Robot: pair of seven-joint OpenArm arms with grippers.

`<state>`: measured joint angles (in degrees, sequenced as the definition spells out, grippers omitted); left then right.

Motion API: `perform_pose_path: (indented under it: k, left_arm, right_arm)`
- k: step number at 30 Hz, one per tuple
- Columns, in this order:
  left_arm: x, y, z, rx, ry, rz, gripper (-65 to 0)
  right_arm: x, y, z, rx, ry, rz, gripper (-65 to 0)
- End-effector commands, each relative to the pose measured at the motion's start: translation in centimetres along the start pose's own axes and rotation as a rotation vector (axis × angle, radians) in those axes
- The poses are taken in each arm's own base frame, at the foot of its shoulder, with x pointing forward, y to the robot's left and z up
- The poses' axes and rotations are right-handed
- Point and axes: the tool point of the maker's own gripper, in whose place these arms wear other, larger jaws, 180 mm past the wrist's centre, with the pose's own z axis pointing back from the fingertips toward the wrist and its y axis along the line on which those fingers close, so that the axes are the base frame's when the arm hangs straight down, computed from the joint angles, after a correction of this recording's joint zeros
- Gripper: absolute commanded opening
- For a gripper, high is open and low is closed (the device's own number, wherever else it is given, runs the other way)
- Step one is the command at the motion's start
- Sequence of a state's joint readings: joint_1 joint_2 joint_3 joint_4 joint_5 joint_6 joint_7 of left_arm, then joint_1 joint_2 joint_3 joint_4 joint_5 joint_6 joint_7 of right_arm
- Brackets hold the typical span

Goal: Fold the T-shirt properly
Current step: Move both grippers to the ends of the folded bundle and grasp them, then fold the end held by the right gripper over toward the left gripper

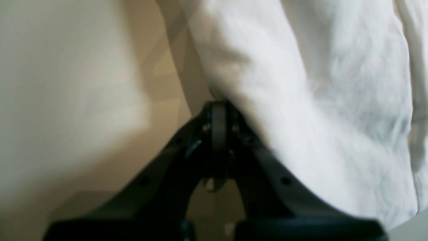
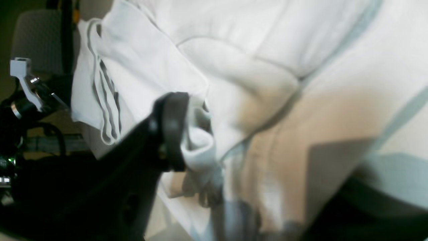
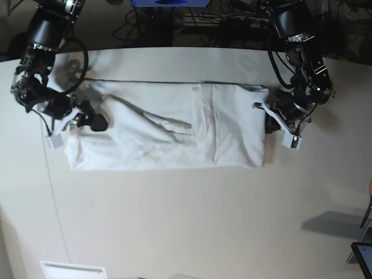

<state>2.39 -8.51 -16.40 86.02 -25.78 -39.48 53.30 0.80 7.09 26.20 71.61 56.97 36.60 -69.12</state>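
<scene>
The white T-shirt (image 3: 174,131) lies spread sideways on the pale table (image 3: 186,221), wrinkled, with a fold ridge near its middle. My left gripper (image 3: 268,122) is at the shirt's right edge. In the left wrist view the left gripper (image 1: 219,107) has its fingers pressed together on the hem of the T-shirt (image 1: 317,100), which rises off the table there. My right gripper (image 3: 96,123) is on the shirt's left end. The right wrist view shows the right gripper (image 2: 200,167) with a bunched fold of T-shirt (image 2: 199,147) between its jaws, pressed against one dark finger (image 2: 170,130); the other finger is blurred.
Dark cables and equipment (image 3: 174,17) lie beyond the table's far edge. A white slotted plate (image 3: 72,270) sits at the front left corner. A dark object (image 3: 363,256) pokes in at the lower right. The other arm's white bracket (image 2: 23,77) shows in the right wrist view.
</scene>
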Motion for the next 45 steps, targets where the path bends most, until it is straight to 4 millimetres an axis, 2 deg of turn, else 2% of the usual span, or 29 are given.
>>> perform_pose_path:
  k: [1,5,8,11,14,18,22,24,29,32,35,39,45]
  left_arm:
    - [-0.6,-0.8,-0.3,-0.018,0.046,-0.033,-65.0]
    - [-0.7,-2.2,-1.0,-0.054,0.059,-0.061,-65.0]
    - [-0.7,-3.1,-1.3,-0.070,0.052,-0.046,-65.0]
    - [0.4,-3.6,-1.7,-0.079,0.029,-0.044,-65.0]
    - [1.0,-3.4,-2.1,-0.081,0.023,-0.040,-65.0]
    - [1.0,-3.0,-2.5,-0.082,0.032,-0.029,-65.0]
    - [1.4,-2.9,-2.8,-0.086,0.030,-0.023,-65.0]
    - [1.0,-3.1,-3.1,-0.093,0.050,-0.018,-65.0]
    - [2.4,-5.6,-4.1,-0.147,0.060,-0.082,-65.0]
    - [3.4,-6.6,-4.6,-0.168,0.051,-0.111,-65.0]
    - [3.7,-7.3,-5.2,-0.156,0.050,-0.064,-65.0]
    - [4.7,-8.8,-5.8,-0.182,0.042,-0.080,-65.0]
    - [6.2,-9.7,-6.1,-0.198,0.016,-0.091,-65.0]
  right_arm:
    - [-0.5,-0.7,0.3,-0.029,0.035,-0.007,-48.6]
    - [-0.4,-0.6,0.4,-0.030,0.034,-0.002,-65.0]
    - [-0.2,-1.1,0.8,-0.048,0.038,-0.002,-64.3]
    - [-0.2,-2.0,1.1,-0.103,0.060,-0.002,-64.4]
    - [1.8,-2.3,2.4,-0.173,0.032,0.090,-64.4]
    - [3.5,-2.8,4.2,-0.274,0.036,0.199,-64.4]
    - [4.8,-2.4,5.3,-0.301,0.015,0.256,-64.4]
    - [5.3,-1.9,5.4,-0.303,0.011,0.286,-64.4]
    - [7.3,0.1,5.7,-0.331,-0.034,0.312,-64.4]
    - [8.7,2.2,5.9,-0.338,-0.086,0.343,-64.4]
    - [9.5,3.4,6.2,-0.349,-0.120,0.330,-64.4]
    - [9.3,5.1,5.2,-0.337,-0.115,0.324,-64.4]
    - [9.3,6.9,4.2,-0.338,-0.114,0.317,-64.4]
